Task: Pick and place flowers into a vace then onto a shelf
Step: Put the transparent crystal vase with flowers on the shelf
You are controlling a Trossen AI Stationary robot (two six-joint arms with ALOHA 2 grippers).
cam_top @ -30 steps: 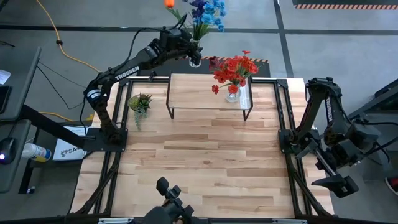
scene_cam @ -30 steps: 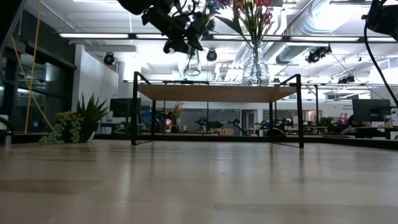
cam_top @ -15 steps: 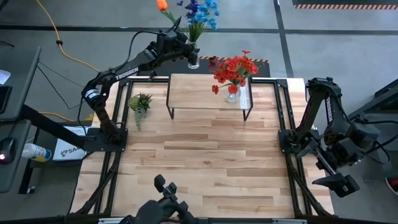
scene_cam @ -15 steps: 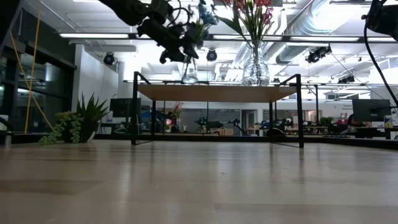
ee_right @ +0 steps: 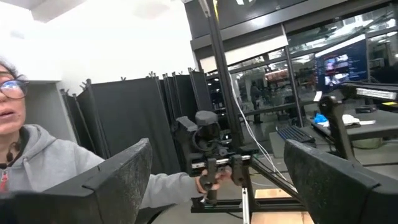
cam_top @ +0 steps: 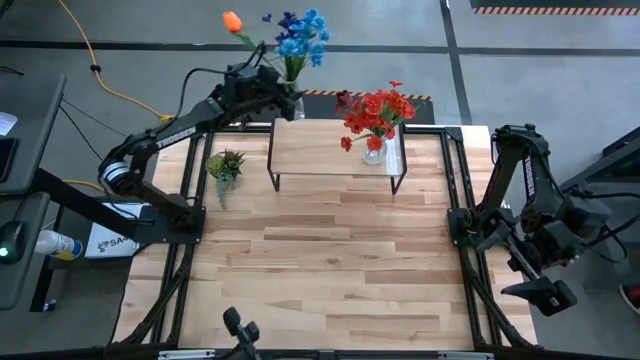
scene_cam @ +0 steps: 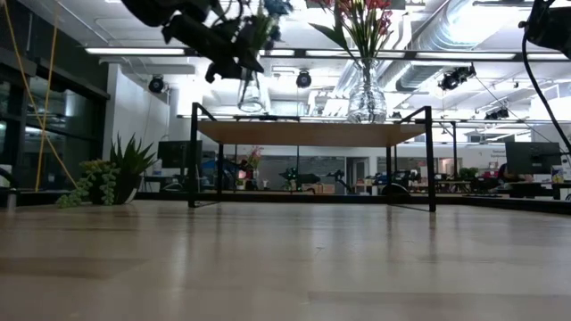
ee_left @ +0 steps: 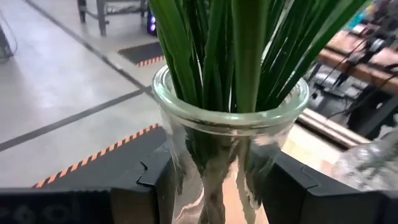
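**benchwatcher:** So the left gripper has its fingers clamped either side of a clear glass vase, just under the rim. It's carrying the blue and orange flowers up in the air beyond the far left corner of the shelf. In the low view the vase hangs clear above the shelf top and leans a little, so I'd say it's held high to get over the edge before setting down.

**plankfan:** Why grab the glass and not the stems?

**benchwatcher:** My guess: the stems are loose in there, so holding the body keeps the bunch together (and keeps the blooms out of the fingers). The second vase with red flowers already stands on the shelf's right end, so the free spot is the left half.

**plankfan:** Anything in the way?

**benchwatcher:** The shelf's black leg frame at that corner is the thing to clear. The little spiky green plant sits on the table left of the shelf, off the likely path. The right gripper is parked off the table's right side, jaws spread wide, holding nothing, with a person in a grey hoodie visible past it.
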